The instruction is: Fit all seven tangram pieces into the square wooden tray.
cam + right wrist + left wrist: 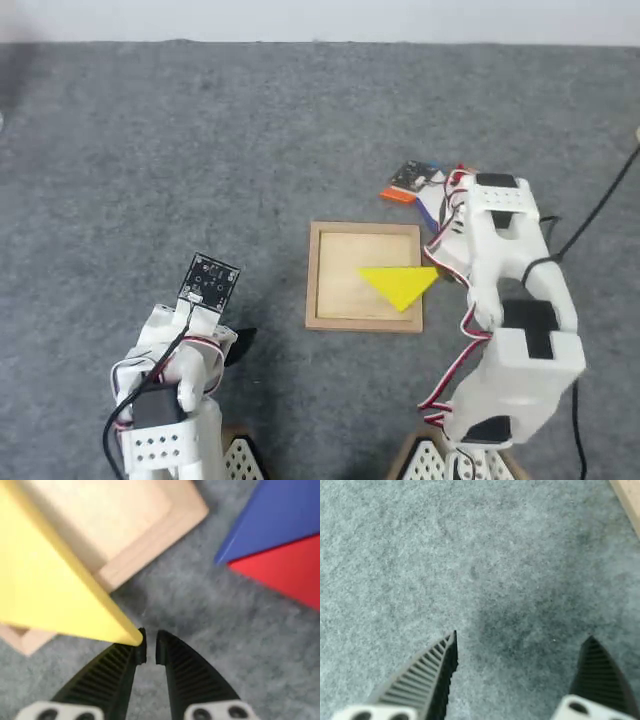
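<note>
Seating the yellow triangle (398, 284), we judge: it lies in the wooden tray (312, 275), corner overhanging the 3 o'clock rim. Our right gripper (149, 647), nearly closed, empty, should nudge it inward; left gripper (522, 636) gapes empty.

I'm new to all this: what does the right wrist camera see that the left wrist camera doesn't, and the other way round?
Right wrist, not left: a yellow triangle lying over the tray rim, a blue piece touching a red piece on the carpet, and the right gripper, fingers almost closed beside the triangle's tip. Left wrist, not right: the left gripper, wide open above bare carpet. Both: the grey carpet and a bit of the tray.
</note>
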Action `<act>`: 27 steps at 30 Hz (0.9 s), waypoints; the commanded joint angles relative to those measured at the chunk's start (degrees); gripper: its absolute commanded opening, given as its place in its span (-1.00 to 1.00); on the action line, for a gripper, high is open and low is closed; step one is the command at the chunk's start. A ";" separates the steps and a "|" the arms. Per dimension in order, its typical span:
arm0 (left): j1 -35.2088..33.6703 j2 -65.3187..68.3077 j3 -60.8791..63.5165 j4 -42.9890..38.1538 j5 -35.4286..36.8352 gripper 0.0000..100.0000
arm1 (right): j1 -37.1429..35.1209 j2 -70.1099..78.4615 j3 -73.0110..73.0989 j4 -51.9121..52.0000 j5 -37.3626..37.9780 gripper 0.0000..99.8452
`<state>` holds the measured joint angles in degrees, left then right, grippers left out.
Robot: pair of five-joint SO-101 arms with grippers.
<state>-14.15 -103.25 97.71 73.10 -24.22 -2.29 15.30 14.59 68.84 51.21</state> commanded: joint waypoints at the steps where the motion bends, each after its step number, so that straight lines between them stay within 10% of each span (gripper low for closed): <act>1: 0.00 -0.70 -1.27 0.35 -0.53 -0.26 | -5.58 -0.48 -3.69 0.75 -2.11 -0.91; 27: 0.00 -0.70 -1.27 0.35 -0.53 -0.26 | -20.62 -0.57 0.88 9.10 -6.07 -0.91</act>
<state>-14.15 -103.25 97.71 73.10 -24.22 -21.54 15.12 14.59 77.36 45.85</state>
